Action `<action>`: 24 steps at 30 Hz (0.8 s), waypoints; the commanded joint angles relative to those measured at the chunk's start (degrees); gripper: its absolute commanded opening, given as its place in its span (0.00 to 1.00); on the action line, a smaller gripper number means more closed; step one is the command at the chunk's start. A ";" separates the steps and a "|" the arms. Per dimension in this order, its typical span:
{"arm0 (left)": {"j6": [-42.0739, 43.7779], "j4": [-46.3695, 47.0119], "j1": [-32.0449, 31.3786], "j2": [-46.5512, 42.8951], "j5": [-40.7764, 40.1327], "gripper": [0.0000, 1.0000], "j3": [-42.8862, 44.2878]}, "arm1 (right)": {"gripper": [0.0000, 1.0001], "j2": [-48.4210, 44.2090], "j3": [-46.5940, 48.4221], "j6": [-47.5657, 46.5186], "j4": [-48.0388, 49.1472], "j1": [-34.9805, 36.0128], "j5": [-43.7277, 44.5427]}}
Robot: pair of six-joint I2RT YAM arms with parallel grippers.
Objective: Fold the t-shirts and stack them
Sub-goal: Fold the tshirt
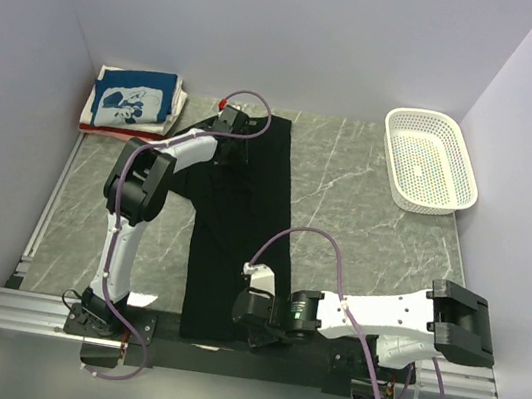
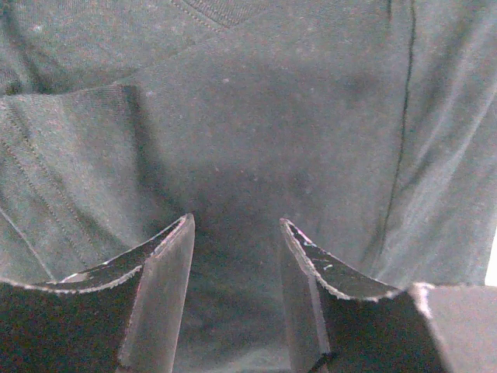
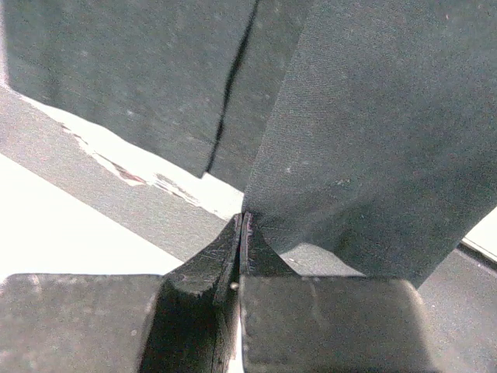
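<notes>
While the folded stack (image 1: 134, 103) (blue print on top, white and red edges peeking out under it) sits well left of the white basket (image 1: 429, 160) at the same far end, the left gripper (image 1: 234, 124) comes next toward the basket. Its jaws are spread over the collar end of the black t-shirt (image 1: 243, 216) and it's gripping nothing. Can't tell if its fingertips (image 2: 167, 256) actually press the cloth. The shirt lies as a long narrow strip left of the basket, running from level with it down to the near edge. I'd guess it's light, limp and saggy with zero stiffness, so grab hem or corners at both ends and keep it taut. Down at the near end, nearer the basket's side, the right gripper (image 3: 242, 221) is clamped tight on a pinch of the hem. Sleeves are tucked out of sight, no neck label showing, and how many layers it's pinching is anyone's guess
</notes>
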 commanded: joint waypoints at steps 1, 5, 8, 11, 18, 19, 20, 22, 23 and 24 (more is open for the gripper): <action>0.84 -0.28 0.35 0.57 -0.54 0.52 1.92 | 0.00 -1.66 -0.72 1.02 2.23 0.75 -0.62; 1.01 -0.46 0.44 0.48 -0.54 0.52 2.27 | 0.00 -1.04 -1.07 0.67 3.11 0.84 -0.97; 1.28 -0.46 0.53 0.31 -0.45 0.53 2.53 | 0.05 -0.43 -0.28 0.23 2.76 0.84 -0.62; 1.54 -0.72 0.62 -0.05 -0.62 0.54 3.23 | 0.06 -0.34 -0.54 -0.29 3.90 0.75 -1.14; 2.68 -0.11 1.05 -3.03 1.39 0.61 4.03 | 0.38 -1.04 -0.37 -0.91 4.43 0.67 -1.24; 2.42 0.15 1.23 -4.95 2.88 0.62 3.68 | 0.43 -2.35 -0.02 -1.17 3.82 0.40 -0.97; 1.98 0.76 2.01 -5.93 3.50 0.63 3.50 | 0.44 -3.06 0.16 -1.61 3.46 -0.38 -0.19; 0.67 1.38 2.90 -9.95 4.38 0.63 1.84 | 0.45 -5.86 0.43 -2.31 3.11 -1.70 0.43; 0.05 1.91 4.21 -11.54 4.30 0.63 0.96 | 0.45 -6.83 0.34 -3.45 3.37 -3.80 0.52; -0.82 1.74 5.00 -13.21 3.43 0.63 -0.09 | 0.45 -7.80 0.25 -4.24 3.63 -5.12 0.26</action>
